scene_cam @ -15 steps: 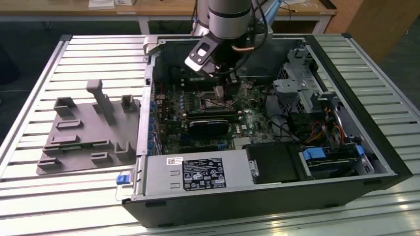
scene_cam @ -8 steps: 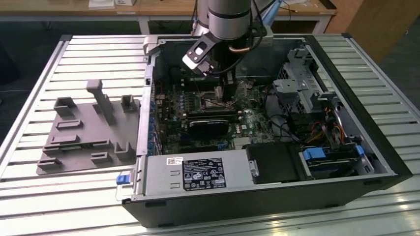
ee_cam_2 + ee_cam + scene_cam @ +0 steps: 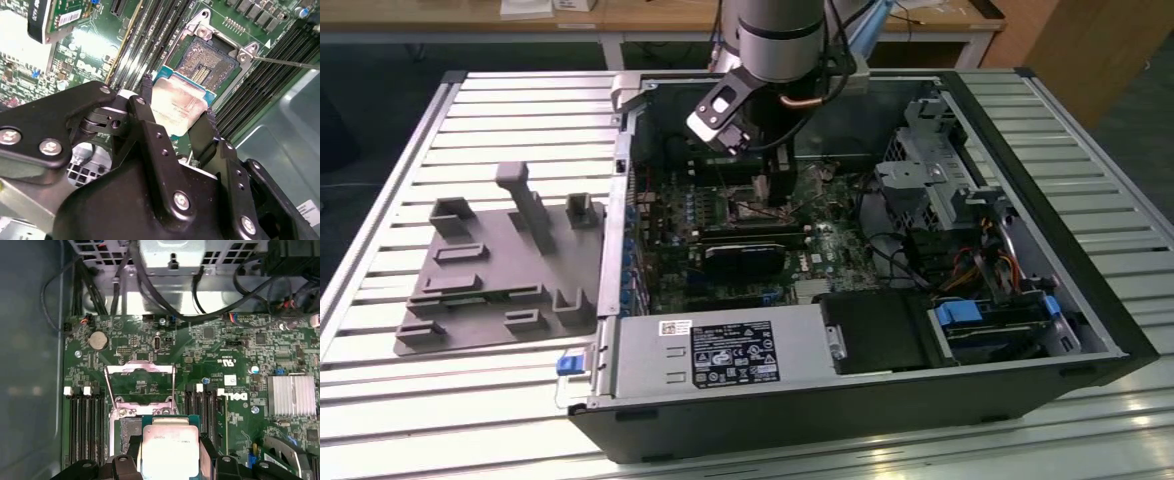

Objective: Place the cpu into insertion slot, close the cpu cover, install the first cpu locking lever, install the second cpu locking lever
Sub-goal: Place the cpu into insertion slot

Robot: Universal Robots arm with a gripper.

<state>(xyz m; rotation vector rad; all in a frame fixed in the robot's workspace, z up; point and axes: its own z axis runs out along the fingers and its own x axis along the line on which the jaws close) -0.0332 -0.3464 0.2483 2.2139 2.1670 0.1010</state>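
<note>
Tool sits closest to the lens in the second wrist view. Its black fingers are clamped on two opposite edges of the cpu, so it is gripping the chip. Silvery top of the chip faces the camera, with a green edge showing on the side toward the insertion slot. Slot is bare, contact field exposed, silver rim around it. Chip overlaps the slot's near edge in that view; can't tell whether it touches the slot or hangs just above. Thin metal locking lever sticks out sideways from a bracket at the slot's corner.

First wrist view shows the same grip: tool on the cpu, with a dark strip of the slot just beside the chip. cpu cover is flipped open beyond the slot, green motherboard showing through its window. Memory slots run on both sides of the socket. Coin cell and finned heatsink sit on the board, well apart from the chip.

Exterior view: arm comes down from the upper middle of the frame into the open computer case, tool over the board. Case lies on a slatted metal worktop. Grey moulded fixture sits on the worktop at the exterior view's left, just beside the case.
</note>
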